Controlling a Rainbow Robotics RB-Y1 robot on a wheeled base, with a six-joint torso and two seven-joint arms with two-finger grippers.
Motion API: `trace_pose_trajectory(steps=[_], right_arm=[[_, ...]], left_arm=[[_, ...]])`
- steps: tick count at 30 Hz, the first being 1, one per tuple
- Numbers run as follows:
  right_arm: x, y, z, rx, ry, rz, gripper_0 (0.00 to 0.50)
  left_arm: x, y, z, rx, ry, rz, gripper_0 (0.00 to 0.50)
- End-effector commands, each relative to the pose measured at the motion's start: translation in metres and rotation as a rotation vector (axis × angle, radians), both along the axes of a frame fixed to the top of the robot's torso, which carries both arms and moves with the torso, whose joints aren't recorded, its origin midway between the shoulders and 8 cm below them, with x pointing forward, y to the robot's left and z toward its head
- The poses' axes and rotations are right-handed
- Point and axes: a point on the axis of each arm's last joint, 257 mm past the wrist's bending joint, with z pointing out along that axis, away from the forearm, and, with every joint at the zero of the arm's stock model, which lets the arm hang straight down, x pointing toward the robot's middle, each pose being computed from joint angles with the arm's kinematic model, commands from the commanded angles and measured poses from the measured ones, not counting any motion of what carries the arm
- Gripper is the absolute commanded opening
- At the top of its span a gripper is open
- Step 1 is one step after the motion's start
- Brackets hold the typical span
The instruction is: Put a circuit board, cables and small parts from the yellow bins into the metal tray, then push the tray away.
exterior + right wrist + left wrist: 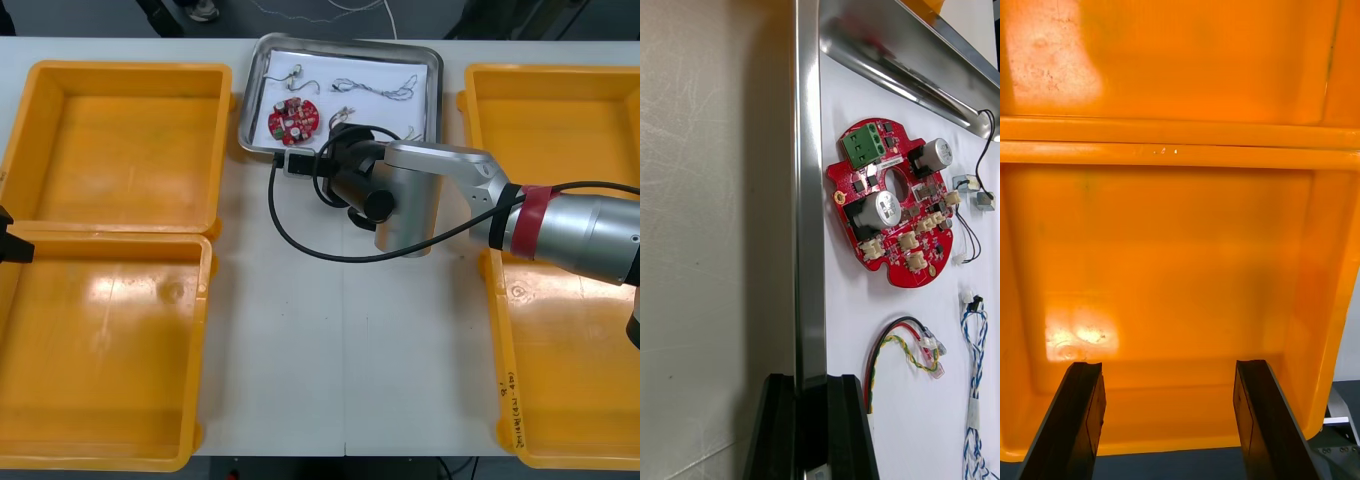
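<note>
Tray [437, 88], top centre of the frame, has its near rim pinched by the right pincer [289, 158]; left pincer [1166, 367] hangs spread over a bin [1180, 255].

We find a bare strip of table [330, 380] between the left bins [110, 300] and right bins [560, 380], wide enough to pass on the near side. Farther in, the right arm [590, 230] lies across it, its gripper [288, 158] clamped on the near rim of the tray [437, 95], a black cable [271, 200] looping over the table. The left bins' floors lie open to us
</note>
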Motion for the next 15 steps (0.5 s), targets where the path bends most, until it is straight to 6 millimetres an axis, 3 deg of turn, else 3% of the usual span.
trace_pose_trajectory(steps=[1, 4, 5, 6, 9, 15], right_arm=[[0.0043, -0.0064, -0.0049, 0.033, 0.025, -0.038, 0.003], [0.0043, -0.0064, -0.0049, 0.033, 0.025, -0.038, 0.113], [0.0040, -0.0057, -0.0048, 0.033, 0.025, -0.037, 0.183], [0.0040, -0.0057, -0.0048, 0.032, 0.024, -0.036, 0.304], [0.0043, -0.0049, -0.0029, 0.038, 0.024, -0.037, 0.495], [0.0030, -0.0042, -0.0013, 0.038, 0.023, -0.035, 0.500]], left_arm=[[-0.0022, 0.0102, 0.0127, 0.085, -0.031, -0.077, 0.500], [-0.0022, 0.0102, 0.0127, 0.085, -0.031, -0.077, 0.500], [-0.0022, 0.0102, 0.0127, 0.085, -0.031, -0.077, 0.500], [-0.0022, 0.0102, 0.0127, 0.085, -0.031, -0.077, 0.500], [-0.0022, 0.0102, 0.0127, 0.085, -0.031, -0.077, 0.500], [-0.0022, 0.0102, 0.0127, 0.085, -0.031, -0.077, 0.500]])
